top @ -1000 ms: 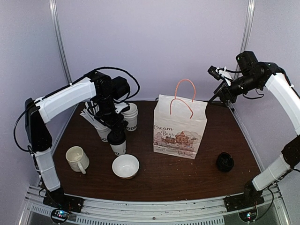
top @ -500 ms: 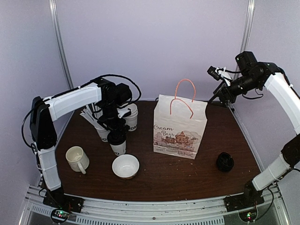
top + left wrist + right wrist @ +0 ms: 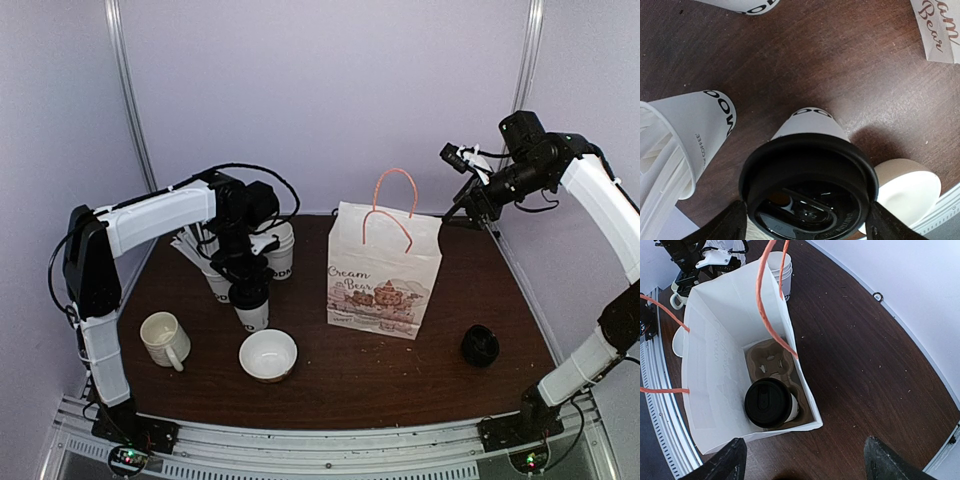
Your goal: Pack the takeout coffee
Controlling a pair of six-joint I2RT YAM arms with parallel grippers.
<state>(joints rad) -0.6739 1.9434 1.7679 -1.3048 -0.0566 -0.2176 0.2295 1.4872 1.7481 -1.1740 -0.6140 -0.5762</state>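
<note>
Left gripper (image 3: 805, 222) straddles the lidded coffee cup (image 3: 807, 175) on the worktop (image 3: 840, 60), ready to lift it; whether my fingers (image 3: 732, 225) press already, I cannot tell. My right gripper (image 3: 805, 460) hangs spread open high by the paper bag (image 3: 715, 355) holding the other cup (image 3: 768, 402).

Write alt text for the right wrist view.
A white paper bag with orange handles stands open on a dark wooden table, seen from above; inside, a cardboard carrier holds one black-lidded cup beside an empty slot. The right gripper, open, frames the bottom edge.
</note>
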